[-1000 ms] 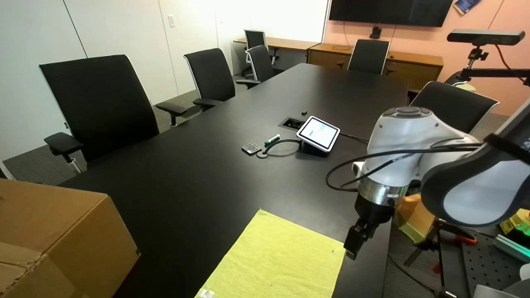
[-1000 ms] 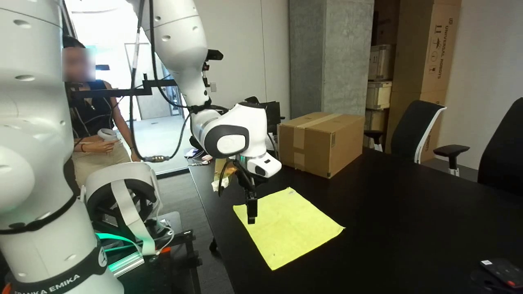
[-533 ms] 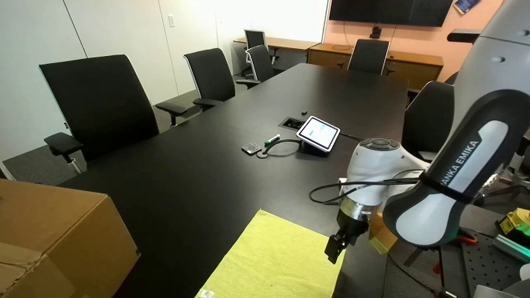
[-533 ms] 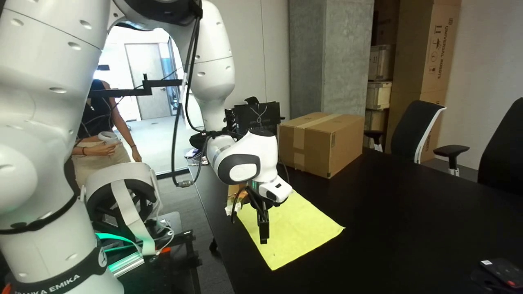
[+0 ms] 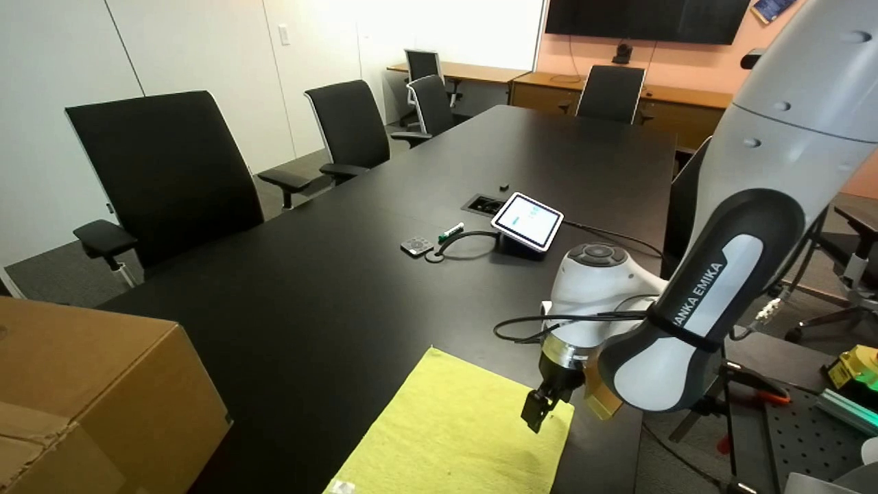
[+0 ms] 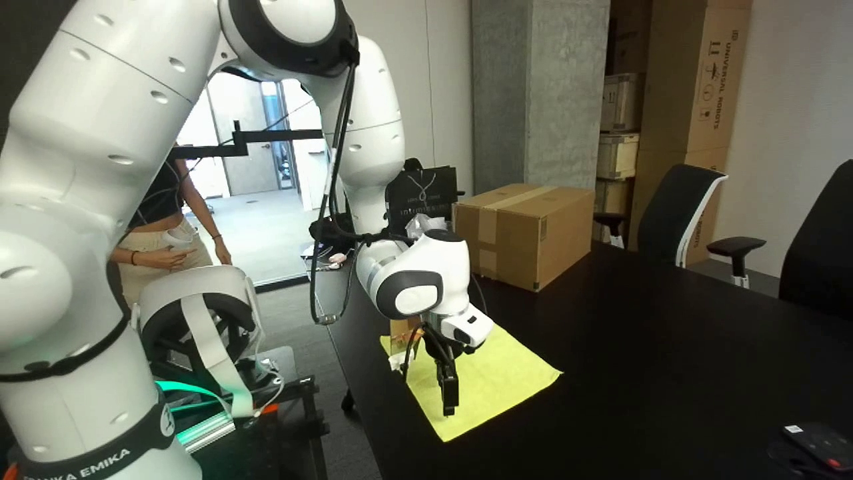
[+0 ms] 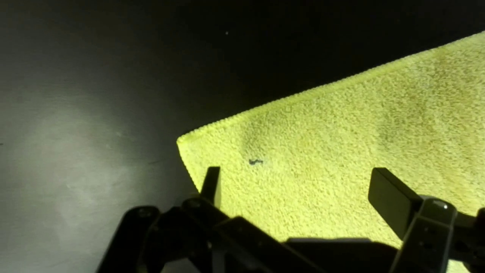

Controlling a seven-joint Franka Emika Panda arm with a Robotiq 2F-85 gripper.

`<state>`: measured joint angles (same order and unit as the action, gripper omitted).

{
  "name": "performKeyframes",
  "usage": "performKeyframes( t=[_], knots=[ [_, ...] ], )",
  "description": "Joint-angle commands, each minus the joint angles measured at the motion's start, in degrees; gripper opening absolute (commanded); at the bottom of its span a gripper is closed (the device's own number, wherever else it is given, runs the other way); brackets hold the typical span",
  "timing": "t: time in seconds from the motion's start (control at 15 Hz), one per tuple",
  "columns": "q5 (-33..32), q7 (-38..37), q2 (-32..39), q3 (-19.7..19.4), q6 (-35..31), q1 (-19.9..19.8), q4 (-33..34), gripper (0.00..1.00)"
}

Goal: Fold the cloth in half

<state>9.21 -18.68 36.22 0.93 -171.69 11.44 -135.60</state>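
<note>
The cloth (image 5: 446,425) lies flat and unfolded on the counter (image 5: 329,295). The pincer (image 7: 297,185) is over it, near the corner (image 7: 186,142) that carries a small dark mark (image 7: 255,162); its jaws stand wide apart and grip nothing. Whether it touches the cloth is not clear from these views.

Likely faults from this position:

1. Missed pick-up. The cloth looks thin and shows no raised lip at this corner. If the pincer closes too high, the jaws probably meet above the cloth or slide across its nap.

2. Overtravel. Correcting the height too far presses the pincer into the apparently hard counter. This may stall the arm (image 6: 380,107) or pin the cloth.

3. Bunching. In the wrist view, one jaw stands by the edge and the other well inside the cloth. Closing here is apt to gather a ridge rather than a clean edge, leaving the fold line liable to pucker.

4. Skewed fold. A single corner hold tends to pull diagonally; the opposite end of that edge may trail, giving a triangle instead of a half.

5. Slipping. The counter looks smooth. A low, sideways pull is likely to drag the whole cloth along, possibly towards the cardboard box (image 6: 520,233), instead of lifting it.
</note>
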Motion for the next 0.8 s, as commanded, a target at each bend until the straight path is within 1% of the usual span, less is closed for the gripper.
performKeyframes(
  t=[0.0, 0.27, 0.33, 0.53, 0.67, 0.73],
  knots=[
    [-0.8, 0.6, 4.3, -2.3, 0.7, 1.8, 3.5, 1.00],
    [-0.6, 1.1, 7.7, -2.4, 1.1, 1.7, 5.7, 1.00],
    [-0.5, 1.5, 8.1, -1.9, 1.6, 1.1, 6.2, 1.00],
    [-0.7, 1.7, 8.3, -2.3, 2.8, 1.3, 6.8, 1.00],
    [-0.8, 1.7, 8.1, -2.5, 3.3, 1.5, 7.0, 0.82],
    [-0.9, 1.6, 7.5, -2.6, 3.5, 1.8, 6.8, 0.68]
  ],
)
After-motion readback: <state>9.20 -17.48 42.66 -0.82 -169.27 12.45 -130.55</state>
